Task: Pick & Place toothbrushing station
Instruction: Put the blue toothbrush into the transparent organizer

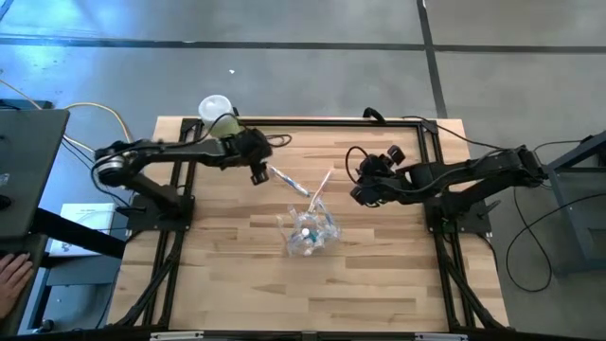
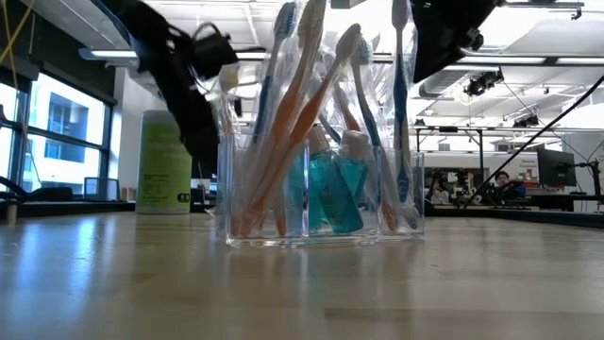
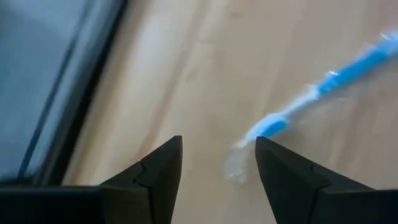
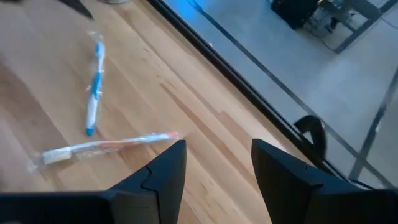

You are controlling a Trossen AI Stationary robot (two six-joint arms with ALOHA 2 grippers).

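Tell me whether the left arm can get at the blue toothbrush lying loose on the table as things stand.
Probably yes. The left gripper is open and hovers right at the near end of the blue toothbrush, which lies flat on bare wood with nothing between them. The orange toothbrush lies apart, farther off.

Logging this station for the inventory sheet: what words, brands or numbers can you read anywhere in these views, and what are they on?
None can be read.
Light-green bottle: dark label patches, too blurred to read.
Small teal bottles in the clear holder: no readable print.
Wrapped blue toothbrush and orange toothbrush on the table: no visible text.
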